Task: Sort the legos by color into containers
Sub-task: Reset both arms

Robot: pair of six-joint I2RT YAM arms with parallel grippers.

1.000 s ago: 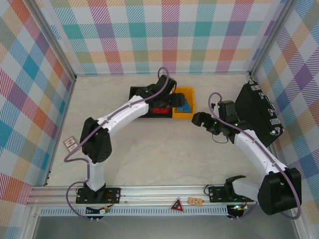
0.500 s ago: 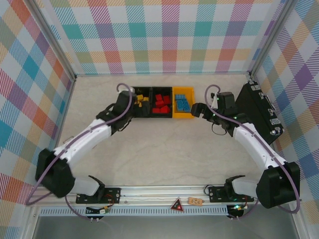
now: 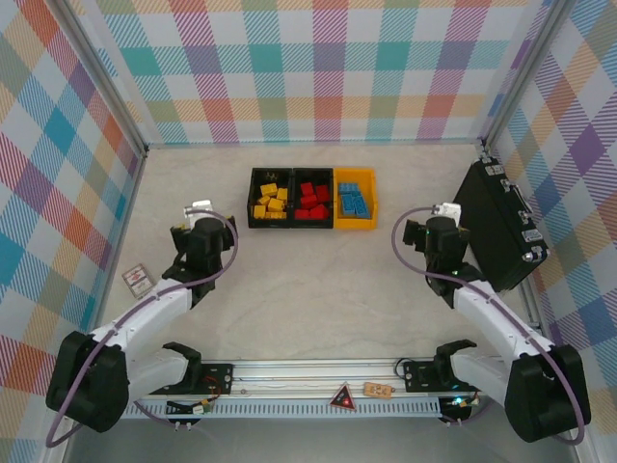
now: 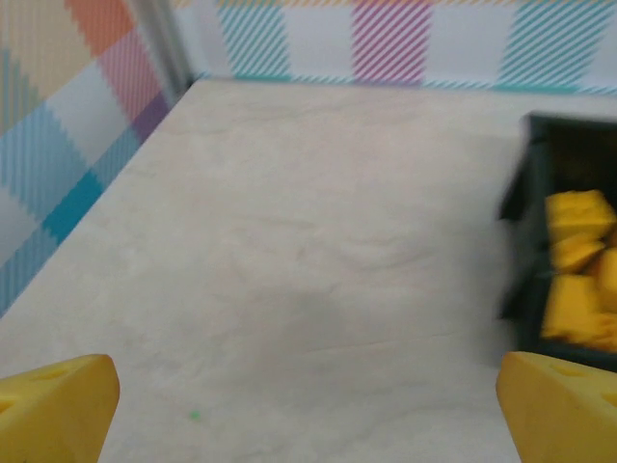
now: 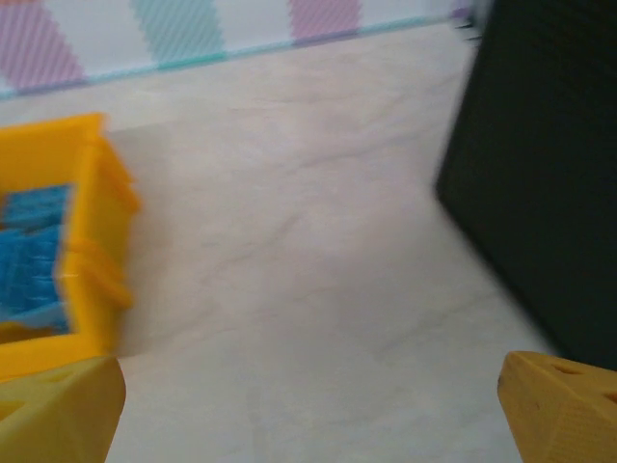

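Note:
Three joined containers stand in a row at the back middle of the table. The left black bin [image 3: 253, 200] holds yellow legos [image 3: 271, 201], the middle black bin [image 3: 312, 224] red legos [image 3: 311, 200], the yellow-orange bin [image 3: 373, 204] blue legos [image 3: 355, 200]. My left gripper [image 3: 196, 216] hovers left of the row and nearer to me, open, with bare table between its yellow fingertips [image 4: 58, 410]. The yellow legos [image 4: 578, 275] show at the right of the left wrist view. My right gripper [image 3: 439, 220] is open, right of the row. The yellow-orange bin [image 5: 96, 241] with blue legos [image 5: 34, 256] lies to its left.
A large black hard case [image 3: 501, 224] stands along the right wall, close beside my right gripper, and shows as a dark case [image 5: 549, 164] in the right wrist view. A small card [image 3: 137, 280] lies by the left wall. Plaid walls enclose three sides.
Both arms have moved sideways away from the bins, the left from over the bins, the right from beside the yellow-orange bin. Both grippers' jaws have spread wider.

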